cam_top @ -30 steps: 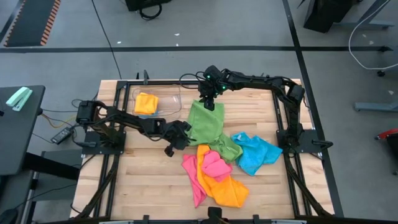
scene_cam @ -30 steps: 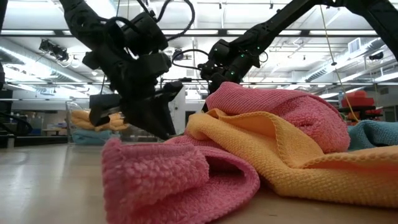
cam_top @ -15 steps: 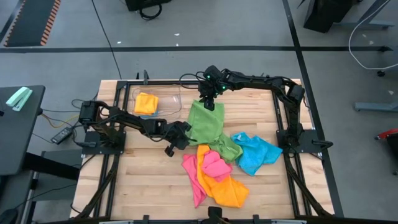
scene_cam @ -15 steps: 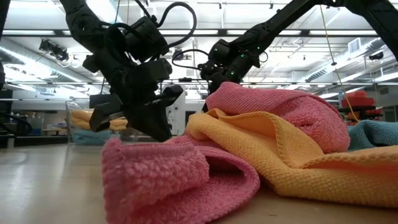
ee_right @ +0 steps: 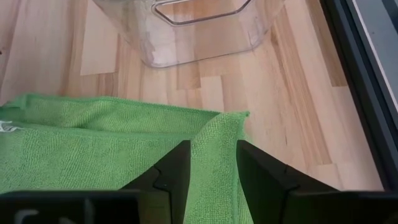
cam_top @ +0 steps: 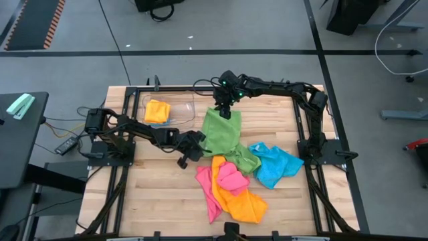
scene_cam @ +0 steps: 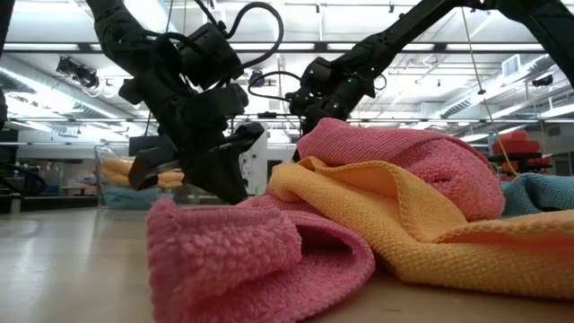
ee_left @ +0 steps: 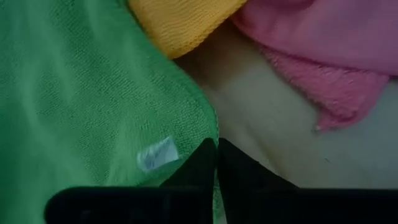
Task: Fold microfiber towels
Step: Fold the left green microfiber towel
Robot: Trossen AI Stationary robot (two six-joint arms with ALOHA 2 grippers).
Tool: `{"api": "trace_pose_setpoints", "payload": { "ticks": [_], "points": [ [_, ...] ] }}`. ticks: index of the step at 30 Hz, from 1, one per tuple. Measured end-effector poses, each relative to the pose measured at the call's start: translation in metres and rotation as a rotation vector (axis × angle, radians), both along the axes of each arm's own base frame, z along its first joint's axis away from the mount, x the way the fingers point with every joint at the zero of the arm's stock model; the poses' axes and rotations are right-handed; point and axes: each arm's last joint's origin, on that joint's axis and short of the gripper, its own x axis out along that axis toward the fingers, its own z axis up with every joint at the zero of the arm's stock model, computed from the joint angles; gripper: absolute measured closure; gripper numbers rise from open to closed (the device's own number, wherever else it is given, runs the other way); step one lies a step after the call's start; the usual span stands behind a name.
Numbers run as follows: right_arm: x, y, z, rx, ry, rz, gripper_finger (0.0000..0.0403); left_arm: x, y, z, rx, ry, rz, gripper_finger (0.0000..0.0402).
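Two dark grippers are at opposite ends of a soft green microfiber towel (cam_top: 224, 134) at mid-table, apparently to stretch it flat for folding. The left gripper (ee_left: 217, 163) has its fingers pressed together on the towel's near-left edge, beside a small white label (ee_left: 157, 153). The right gripper (ee_right: 212, 163) hovers part open over a raised fold of green cloth at the far corner, just short of a clear plastic bin (ee_right: 186, 28) holding an orange-yellow folded cloth (cam_top: 157, 110). Nearer the table's front edge, a crumpled heap of pink towel (cam_top: 231, 177) and orange-yellow towel (cam_top: 241, 201) touches the green towel's near end, with a rumpled blue towel (cam_top: 275, 164) to its right
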Motion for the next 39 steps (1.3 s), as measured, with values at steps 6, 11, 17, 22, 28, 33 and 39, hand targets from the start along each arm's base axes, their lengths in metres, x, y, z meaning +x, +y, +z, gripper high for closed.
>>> {"api": "trace_pose_setpoints", "payload": {
  "ticks": [6,11,17,22,28,33,39],
  "points": [
    [-0.002,0.001,-0.002,0.012,0.023,0.001,0.0265,-0.002,0.002,0.011,0.056,-0.03,0.05,0.0386],
    [-0.002,0.001,-0.002,0.01,0.025,0.005,0.0265,-0.005,0.002,0.021,0.057,-0.047,0.053,0.0384],
    [-0.002,0.001,-0.002,0.01,0.025,0.005,0.0265,-0.007,0.002,0.025,0.021,-0.046,0.089,0.0392],
    [-0.002,0.001,-0.002,0.014,0.029,0.002,0.0265,-0.007,0.002,0.022,-0.013,-0.029,0.125,0.0364],
    [-0.002,0.001,-0.002,0.006,0.027,0.011,0.0265,-0.011,-0.001,0.018,-0.044,0.029,0.155,0.037],
    [-0.002,0.001,-0.002,0.008,0.026,0.007,0.0265,-0.011,-0.007,0.019,-0.058,0.027,0.149,0.0385],
    [-0.002,0.001,-0.002,0.01,0.026,0.006,0.0265,-0.011,-0.008,0.019,-0.058,0.025,0.147,0.0375]
  ]
}}
